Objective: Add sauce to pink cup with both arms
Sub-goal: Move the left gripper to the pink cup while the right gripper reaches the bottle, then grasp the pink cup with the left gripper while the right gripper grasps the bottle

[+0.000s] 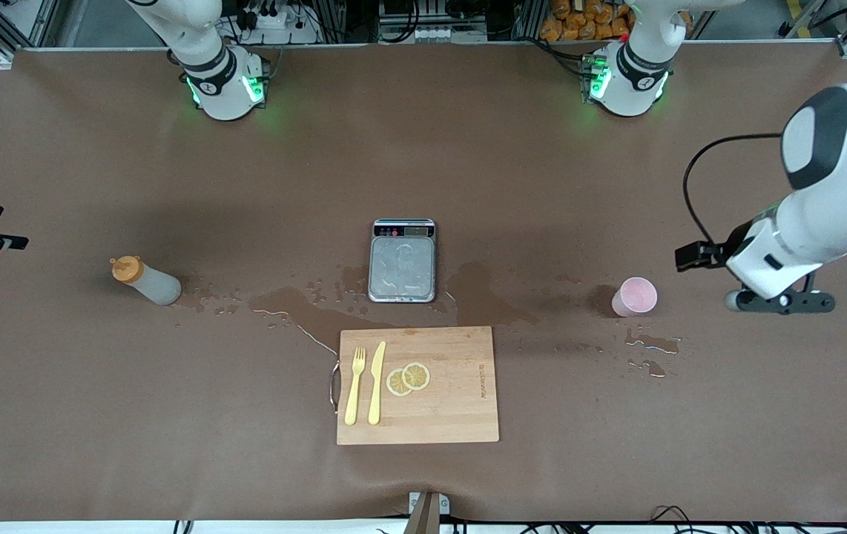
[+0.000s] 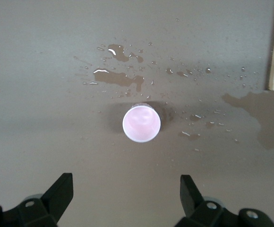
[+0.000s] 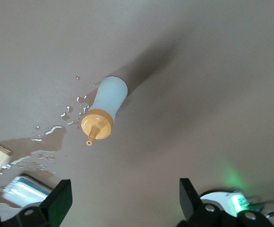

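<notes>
The sauce bottle (image 1: pixel 146 281) stands upright on the brown table (image 1: pixel 97 415), toward the right arm's end, with spilled liquid (image 1: pixel 297 308) beside it. The pink cup (image 1: pixel 635 297) stands upright toward the left arm's end, with small puddles (image 1: pixel 650 345) just nearer the front camera. The left gripper (image 2: pixel 126 201) hangs over the table near the cup, fingers spread wide, holding nothing. The right gripper (image 3: pixel 125 201) hangs over the table near the bottle, equally wide and unladen. Between them sit a grey scale (image 1: pixel 402 261) and a wooden cutting board (image 1: pixel 453 415).
</notes>
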Available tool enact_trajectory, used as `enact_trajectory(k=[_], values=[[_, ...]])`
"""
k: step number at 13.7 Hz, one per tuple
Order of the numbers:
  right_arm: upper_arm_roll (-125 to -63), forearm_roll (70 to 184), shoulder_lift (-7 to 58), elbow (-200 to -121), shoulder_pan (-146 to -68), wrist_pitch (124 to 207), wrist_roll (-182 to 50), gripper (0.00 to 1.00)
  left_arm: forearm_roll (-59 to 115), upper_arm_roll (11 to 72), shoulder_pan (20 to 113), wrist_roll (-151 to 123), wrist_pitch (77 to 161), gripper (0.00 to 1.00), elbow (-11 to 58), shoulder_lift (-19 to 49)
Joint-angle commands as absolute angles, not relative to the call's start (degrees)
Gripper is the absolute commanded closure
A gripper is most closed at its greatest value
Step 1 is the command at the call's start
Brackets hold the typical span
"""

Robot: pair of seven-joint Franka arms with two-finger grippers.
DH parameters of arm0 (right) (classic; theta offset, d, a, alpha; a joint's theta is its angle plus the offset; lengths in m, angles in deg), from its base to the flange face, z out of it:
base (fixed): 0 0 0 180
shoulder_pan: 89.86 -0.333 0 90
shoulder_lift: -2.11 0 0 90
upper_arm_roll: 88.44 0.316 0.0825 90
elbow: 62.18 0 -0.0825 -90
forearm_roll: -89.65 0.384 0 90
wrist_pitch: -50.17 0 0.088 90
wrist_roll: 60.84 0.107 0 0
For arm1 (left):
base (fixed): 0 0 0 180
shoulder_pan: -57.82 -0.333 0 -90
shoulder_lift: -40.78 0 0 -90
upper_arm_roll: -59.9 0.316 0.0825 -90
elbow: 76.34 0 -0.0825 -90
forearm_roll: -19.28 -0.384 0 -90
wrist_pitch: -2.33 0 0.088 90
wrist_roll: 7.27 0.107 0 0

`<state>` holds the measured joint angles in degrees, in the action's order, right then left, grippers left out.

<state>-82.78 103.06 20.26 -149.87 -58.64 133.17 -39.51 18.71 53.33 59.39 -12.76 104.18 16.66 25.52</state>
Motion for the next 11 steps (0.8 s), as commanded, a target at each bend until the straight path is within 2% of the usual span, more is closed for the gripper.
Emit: enact_trajectory(k=[1,3,5,11], values=[[-81.59,107.66,24.68,-148.22,-55.25,132.26,-35.09,0.0,17.78,53.04,58.88,-12.54,112.42,0.0,22.77,25.05],[-81.59,110.21,27.49,-148.05,-53.31,132.44,-35.09,0.0,17.69,53.04,58.53,-12.54,119.55,0.0,27.52,24.26],[-81.59,115.38,31.36,-147.96,-50.85,132.44,-34.91,0.0,17.69,53.04,58.35,-12.54,122.74,0.0,28.86,22.77],[-81.67,117.86,39.54,-147.96,-50.14,132.79,-32.29,0.0,17.69,53.04,58.17,-12.19,120.47,0.0,28.95,21.62]])
